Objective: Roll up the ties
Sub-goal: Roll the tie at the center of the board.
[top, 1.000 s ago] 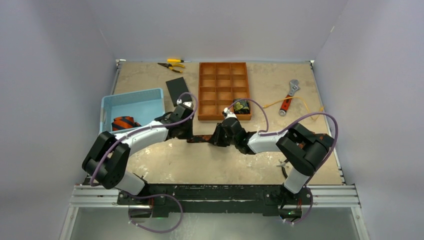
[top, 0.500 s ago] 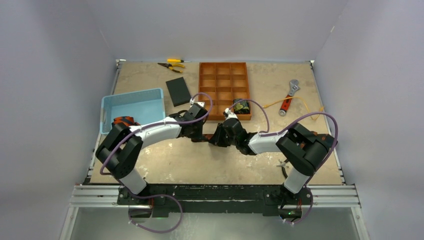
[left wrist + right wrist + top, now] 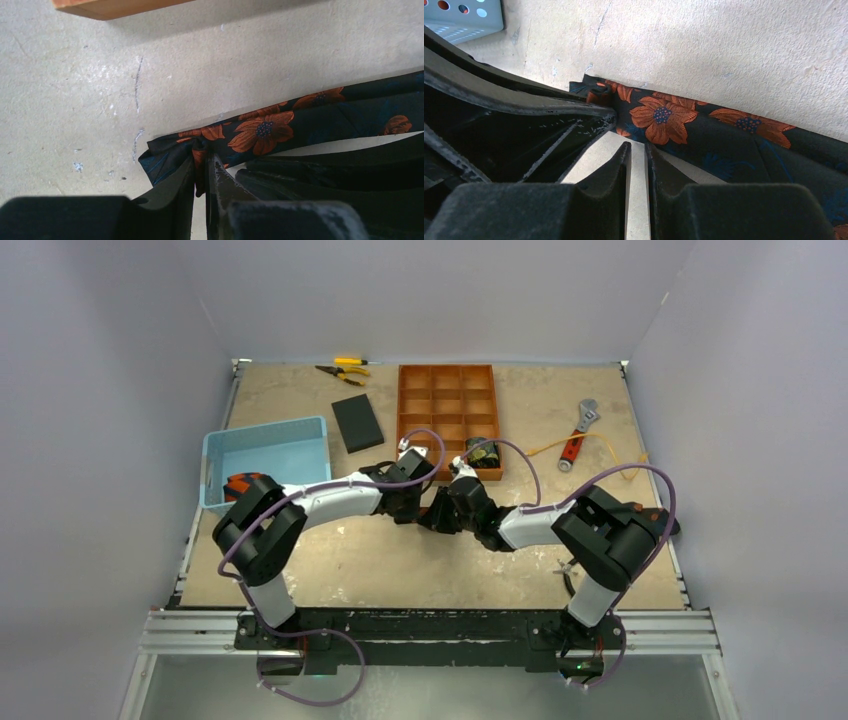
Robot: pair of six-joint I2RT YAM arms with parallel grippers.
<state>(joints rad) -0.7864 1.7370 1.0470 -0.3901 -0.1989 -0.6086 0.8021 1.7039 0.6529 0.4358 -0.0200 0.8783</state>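
A dark floral tie [image 3: 280, 127] with orange blossoms lies stretched flat on the table [image 3: 400, 570], caught between two claws that meet almost nose to nose. The left claw [image 3: 202, 166] is closed on the tie's bunched end, a fold of cloth squeezed between its fingertips, and the rest of the band runs away to that claw's right. The right claw [image 3: 637, 148] comes in from the opposite side, its fingers nearly together with only a thin slit of pale table showing between them. Its tips reach the tie's near edge, but whether they pinch any cloth cannot be told

Just beyond the right claw, a rolled tie [image 3: 483, 453] sits in the near right compartment of a wooden tray [image 3: 402, 425]. Well out to the left claw's left, behind its arm, a third tie [image 3: 238, 483] with orange markings rests in a blue basket [image 3: 268, 427], partly hidden by the arm. Farther beyond the left claw lies a flat black pad [image 3: 357, 423], with yellow-handled pliers [image 3: 343, 369] past it at the table's far edge. Off to the right claw's right, a wrench [image 3: 578, 432] lies across a thin yellow cord [image 3: 545, 448]
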